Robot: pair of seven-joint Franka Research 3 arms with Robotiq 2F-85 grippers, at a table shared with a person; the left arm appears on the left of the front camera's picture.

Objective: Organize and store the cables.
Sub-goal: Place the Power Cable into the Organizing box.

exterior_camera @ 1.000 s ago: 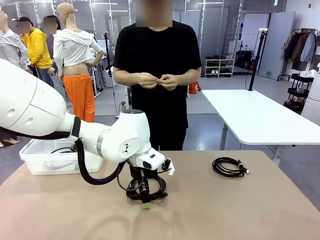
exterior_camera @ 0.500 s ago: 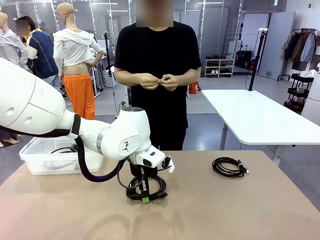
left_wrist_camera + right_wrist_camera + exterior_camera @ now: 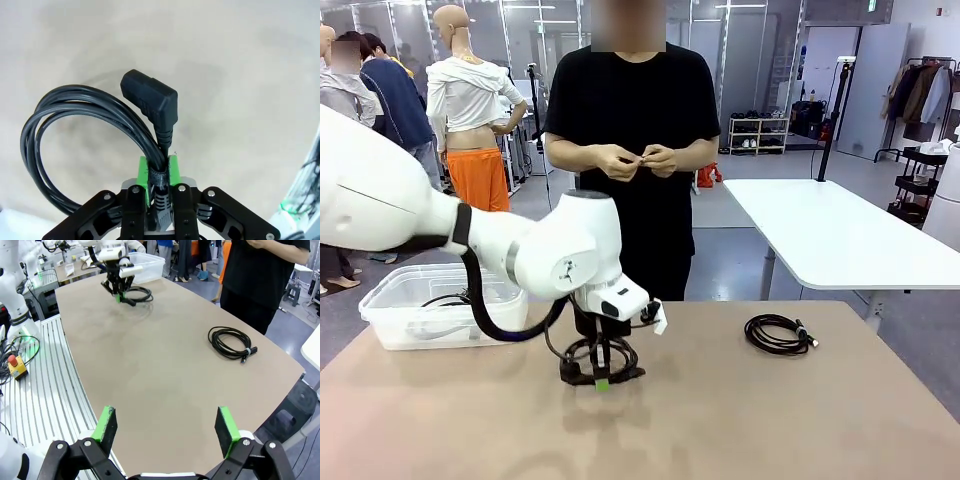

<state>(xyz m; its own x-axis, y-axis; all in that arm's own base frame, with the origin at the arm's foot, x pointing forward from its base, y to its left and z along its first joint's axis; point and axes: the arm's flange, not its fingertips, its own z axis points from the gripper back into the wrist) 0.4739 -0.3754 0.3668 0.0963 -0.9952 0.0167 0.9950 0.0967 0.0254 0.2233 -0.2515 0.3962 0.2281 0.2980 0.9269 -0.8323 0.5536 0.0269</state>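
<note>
- The left arm (image 3: 440,225) comes in from the left side. It bends at the wrist, so the left gripper (image 3: 603,383) points straight down at the tabletop (image 3: 770,420).
- The left gripper is squeezed shut on a coiled black cable (image 3: 75,96). Its green pads pinch the spot where the loops are tied together.
- The loops hang out to one side of the gripper, and a chunky black plug (image 3: 150,95) sticks out past the pads (I cannot tell if the coil touches the tabletop).
- A clear plastic bin (image 3: 390,320) sits on the tabletop's far left corner, close behind the left arm.
- A second cable (image 3: 751,333) lies flat in a round coil on the right part of the tabletop, well apart from the first one.
- The right gripper (image 3: 167,425) hovers over the near edge of the tabletop. Its jaws are spread wide and hold nothing.
- A person stands at the far side with both hands (image 3: 640,160) together at the chest.
</note>
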